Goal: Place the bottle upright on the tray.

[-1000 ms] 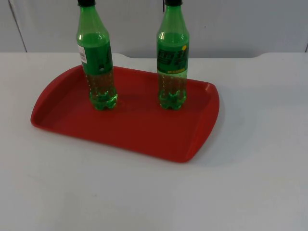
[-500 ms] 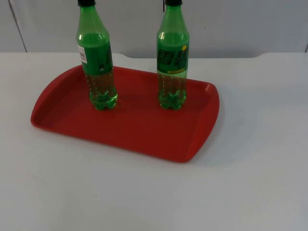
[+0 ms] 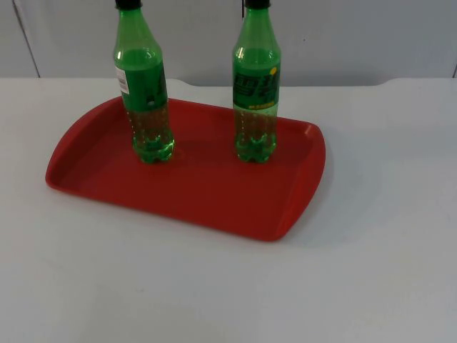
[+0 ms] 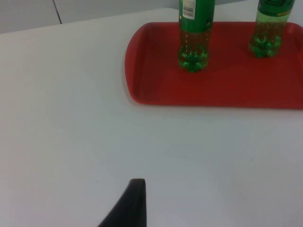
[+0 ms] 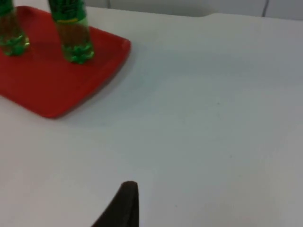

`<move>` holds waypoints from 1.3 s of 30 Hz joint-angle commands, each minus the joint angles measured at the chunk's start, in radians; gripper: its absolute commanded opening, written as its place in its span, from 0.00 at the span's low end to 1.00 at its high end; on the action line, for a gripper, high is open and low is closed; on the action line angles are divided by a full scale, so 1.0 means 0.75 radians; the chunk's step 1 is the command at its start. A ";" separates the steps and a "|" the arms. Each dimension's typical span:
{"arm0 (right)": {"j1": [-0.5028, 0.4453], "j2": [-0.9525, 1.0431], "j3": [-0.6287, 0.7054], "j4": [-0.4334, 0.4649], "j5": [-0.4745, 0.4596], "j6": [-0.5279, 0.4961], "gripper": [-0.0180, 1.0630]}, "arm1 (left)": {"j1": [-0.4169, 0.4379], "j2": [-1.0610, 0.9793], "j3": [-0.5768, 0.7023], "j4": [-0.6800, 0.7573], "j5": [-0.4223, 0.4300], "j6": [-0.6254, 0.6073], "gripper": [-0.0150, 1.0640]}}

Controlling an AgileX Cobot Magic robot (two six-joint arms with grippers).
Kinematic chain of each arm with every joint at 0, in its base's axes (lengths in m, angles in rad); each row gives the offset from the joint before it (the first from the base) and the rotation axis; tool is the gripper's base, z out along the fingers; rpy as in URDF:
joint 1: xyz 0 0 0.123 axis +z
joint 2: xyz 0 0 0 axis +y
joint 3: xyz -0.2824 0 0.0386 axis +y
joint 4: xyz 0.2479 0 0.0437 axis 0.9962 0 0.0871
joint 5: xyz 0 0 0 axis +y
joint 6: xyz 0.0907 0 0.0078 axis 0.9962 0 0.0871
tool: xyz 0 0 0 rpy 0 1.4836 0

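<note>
White table top (image 3: 371, 250) carries the work area and ends at a grey partition wall (image 3: 343, 36). Reference landmark: the red tray (image 3: 200, 196), which lies flat on the table. Two green bottles stand upright inside the tray, both on its far half toward the wall. The left bottle (image 3: 145, 93) stands near the tray's far left corner, label facing partly sideways. The right bottle (image 3: 256, 93) stands near the tray's far right edge, label facing the camera. The bottles are well apart from each other, each resting on its base on the tray floor.

My left gripper (image 4: 129, 204) is over bare table, well clear of the tray's left end. My right gripper (image 5: 122, 204) is over bare table, well clear of the tray's right end. I cannot tell whether either gripper is apart or together.
</note>
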 commanded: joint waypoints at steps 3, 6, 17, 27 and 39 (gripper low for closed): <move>-0.090 -0.005 0.001 -0.003 -0.004 0.000 0.99 | -0.001 -0.006 0.005 -0.007 -0.003 0.001 0.99; -0.124 -0.005 0.001 -0.003 -0.004 0.000 0.99 | -0.001 -0.006 0.005 -0.007 -0.003 0.001 0.99; -0.196 -0.005 0.001 0.002 -0.004 0.000 0.99 | -0.001 -0.006 0.005 -0.007 -0.003 0.001 0.99; -0.196 -0.005 0.001 0.002 -0.004 0.000 0.99 | -0.001 -0.006 0.005 -0.007 -0.003 0.001 0.99; -0.196 -0.005 0.001 0.002 -0.004 0.000 0.99 | -0.001 -0.006 0.005 -0.007 -0.003 0.001 0.99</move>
